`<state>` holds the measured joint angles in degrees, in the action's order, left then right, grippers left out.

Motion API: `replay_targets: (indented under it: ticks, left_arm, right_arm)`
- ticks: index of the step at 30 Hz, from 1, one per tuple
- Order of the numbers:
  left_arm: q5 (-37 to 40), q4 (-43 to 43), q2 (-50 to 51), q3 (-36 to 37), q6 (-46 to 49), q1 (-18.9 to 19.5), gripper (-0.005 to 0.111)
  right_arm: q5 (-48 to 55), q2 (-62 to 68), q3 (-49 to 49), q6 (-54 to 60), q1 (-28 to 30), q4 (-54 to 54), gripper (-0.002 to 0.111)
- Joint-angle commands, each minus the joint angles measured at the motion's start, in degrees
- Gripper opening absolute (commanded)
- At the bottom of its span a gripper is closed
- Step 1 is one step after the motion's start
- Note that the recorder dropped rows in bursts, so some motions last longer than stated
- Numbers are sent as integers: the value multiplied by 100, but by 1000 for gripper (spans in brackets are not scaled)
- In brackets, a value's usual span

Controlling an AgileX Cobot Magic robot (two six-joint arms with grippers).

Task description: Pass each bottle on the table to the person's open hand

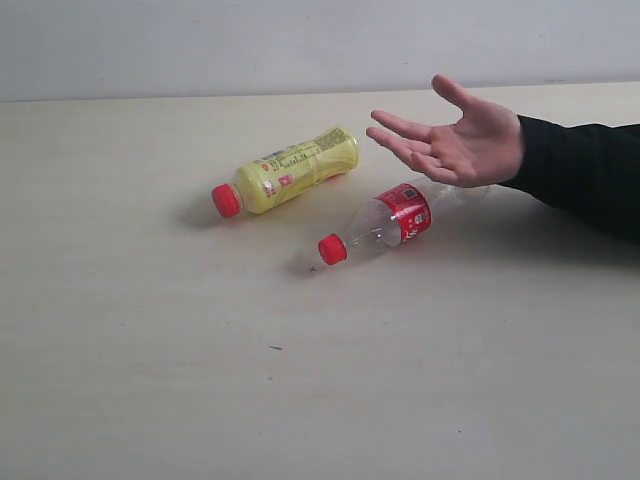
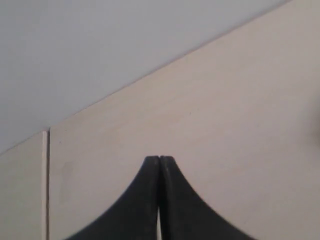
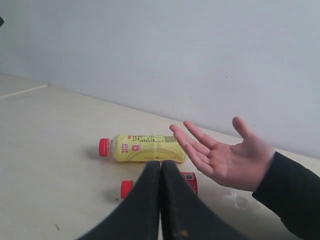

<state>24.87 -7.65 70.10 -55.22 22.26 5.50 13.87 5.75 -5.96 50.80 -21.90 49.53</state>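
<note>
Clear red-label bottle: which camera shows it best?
Exterior view: the clear bottle lies on its side, nearly whole, base partly behind the person's hand. Right wrist view: the shut fingers hide most of it. Left wrist view: none of it.

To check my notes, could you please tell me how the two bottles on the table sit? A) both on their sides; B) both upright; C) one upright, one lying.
A: the yellow bottle and the clear red-labelled bottle both lie on their sides on the table.
</note>
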Motion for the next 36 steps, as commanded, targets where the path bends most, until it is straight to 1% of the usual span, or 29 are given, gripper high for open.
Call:
replay_targets:
  ticks: [1,2,5,6,7,9,12,14,17,18,20,22,24,27,29,31,34,36]
  left_arm:
    - [1310,-1324,880,-777,-929,-27,0]
    - [1807,-1545,1183,-987,-1036,-27,0]
    - [3799,-2083,2028,-1626,-1057,-39,0]
    - [4265,-2124,2285,-1789,-1044,-39,0]
    - [4509,-2092,2513,-1923,-1044,-39,0]
    - [4509,-1703,2818,-2124,-844,-83,0]
    - [4509,-574,3122,-2379,-84,-244,0]
    - [4372,118,3248,-2533,291,-487,0]
    - [3722,765,3424,-2801,625,-960,0]
    - [3555,822,3512,-2924,690,-1159,0]
    - [3515,813,3739,-3287,760,-1527,0]
    - [3615,765,4062,-3792,720,-1873,0]
    - [3824,858,4430,-4336,579,-2120,0]
    - [4488,856,5063,-5362,213,-2373,0]
    - [4509,854,5552,-6158,52,-2513,0]
    - [4509,854,5919,-6805,-130,-2616,0]
    - [4509,866,6372,-7440,-84,-2810,0]
    - [4509,663,6581,-7718,-35,-2908,0]
  right_arm:
    - [19,-34,16,5,-11,16,0]
    - [19,-34,16,5,-11,16,0]
    - [19,-34,16,5,-11,16,0]
    - [19,-34,16,5,-11,16,0]
    - [19,-34,16,5,-11,16,0]
    - [19,-34,16,5,-11,16,0]
    - [19,-34,16,5,-11,16,0]
    - [19,-34,16,5,-11,16,0]
    - [19,-34,16,5,-11,16,0]
    - [19,-34,16,5,-11,16,0]
    - [19,-34,16,5,-11,16,0]
    - [19,-34,16,5,-11,16,0]
    - [19,-34,16,5,-11,16,0]
    - [19,-34,16,5,-11,16,0]
    - [19,-34,16,5,-11,16,0]
    - [19,-34,16,5,-11,16,0]
    - [19,-34,16,5,-11,16,0]
    - [19,-34,16,5,-11,16,0]
